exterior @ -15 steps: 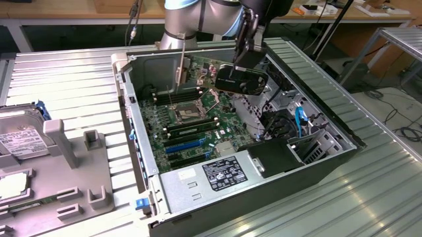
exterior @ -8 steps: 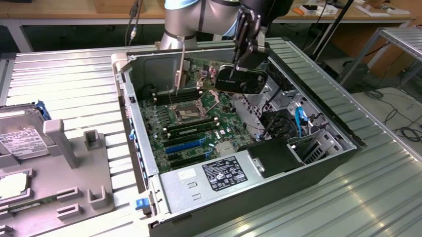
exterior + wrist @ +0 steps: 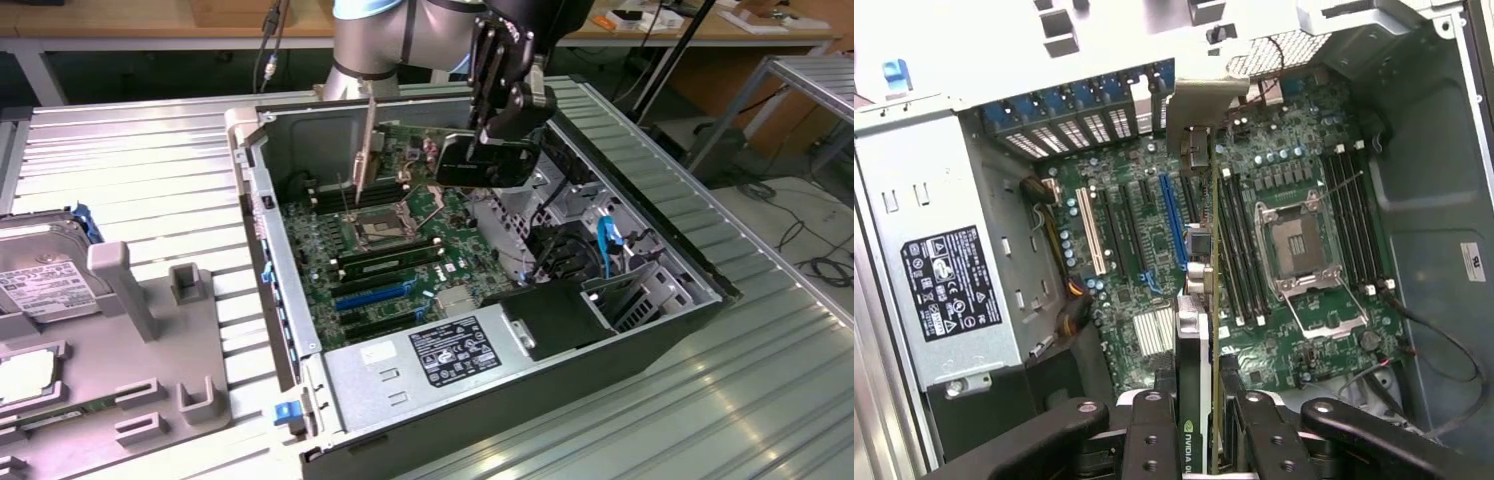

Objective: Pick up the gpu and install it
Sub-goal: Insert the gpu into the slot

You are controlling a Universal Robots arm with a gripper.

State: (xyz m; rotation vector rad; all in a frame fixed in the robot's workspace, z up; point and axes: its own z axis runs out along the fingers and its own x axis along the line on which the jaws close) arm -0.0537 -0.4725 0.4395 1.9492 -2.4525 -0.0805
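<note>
Fingers (image 3: 1154, 440) half-open, snug on gpu (image 3: 1192, 330)

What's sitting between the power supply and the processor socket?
Exterior view: long black slots, then blue slots, between the processor socket and power supply.
</note>
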